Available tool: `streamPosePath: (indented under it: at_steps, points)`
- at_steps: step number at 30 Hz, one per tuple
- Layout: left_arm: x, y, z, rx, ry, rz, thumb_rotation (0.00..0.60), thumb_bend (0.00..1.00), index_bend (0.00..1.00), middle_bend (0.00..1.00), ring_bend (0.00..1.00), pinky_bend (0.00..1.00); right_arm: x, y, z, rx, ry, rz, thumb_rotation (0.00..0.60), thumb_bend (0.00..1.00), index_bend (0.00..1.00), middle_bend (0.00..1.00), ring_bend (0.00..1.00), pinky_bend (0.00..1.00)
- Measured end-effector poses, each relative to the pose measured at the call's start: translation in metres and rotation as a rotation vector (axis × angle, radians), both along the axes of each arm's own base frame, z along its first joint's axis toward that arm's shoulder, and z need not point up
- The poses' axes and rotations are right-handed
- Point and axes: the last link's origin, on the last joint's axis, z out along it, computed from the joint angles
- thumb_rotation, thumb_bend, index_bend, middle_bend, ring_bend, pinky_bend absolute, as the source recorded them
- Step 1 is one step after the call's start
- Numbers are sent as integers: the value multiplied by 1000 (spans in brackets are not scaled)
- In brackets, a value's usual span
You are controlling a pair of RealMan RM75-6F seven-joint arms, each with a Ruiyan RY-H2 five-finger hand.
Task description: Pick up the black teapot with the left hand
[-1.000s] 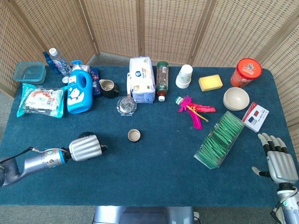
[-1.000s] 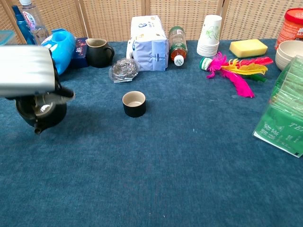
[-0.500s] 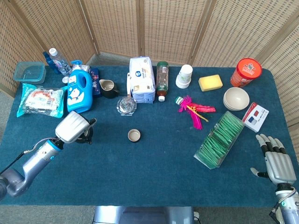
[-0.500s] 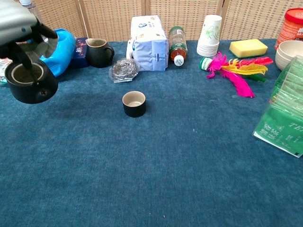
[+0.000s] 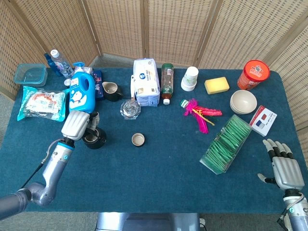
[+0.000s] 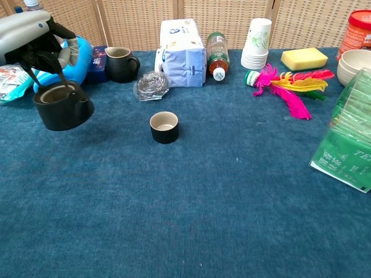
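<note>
The black teapot (image 6: 62, 106) (image 5: 93, 137) has no lid and hangs by its wire handle at the left side of the table. My left hand (image 6: 36, 37) (image 5: 77, 124) grips that handle from above, fingers curled round it. In the chest view the pot seems to hang just above the blue cloth, slightly tilted. My right hand (image 5: 284, 166) hovers at the table's right front corner with its fingers spread and nothing in it; the chest view does not show it.
A small black cup (image 6: 164, 127) stands right of the teapot. Behind are a blue detergent bottle (image 5: 82, 93), a dark pitcher (image 6: 119, 63), a steel scourer (image 6: 152, 85), a tissue pack (image 6: 182, 44), a lying bottle (image 6: 217, 51). Feathers (image 6: 288, 84) and a green packet box (image 5: 226, 143) lie right.
My left hand has swung up and toward the table's back, slightly left, carrying the teapot, which now hangs upright under the hand. The right hand has barely shifted.
</note>
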Motion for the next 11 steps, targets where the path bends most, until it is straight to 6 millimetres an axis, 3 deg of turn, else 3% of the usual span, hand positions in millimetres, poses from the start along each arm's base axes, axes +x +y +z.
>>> streamPosePath:
  at_steps: [11]
  points:
    - [8,-2,2,19,2,-9,600,756,776,921,980,1000,1,1,1,10,-9,-6,600,0,0,0,0,0]
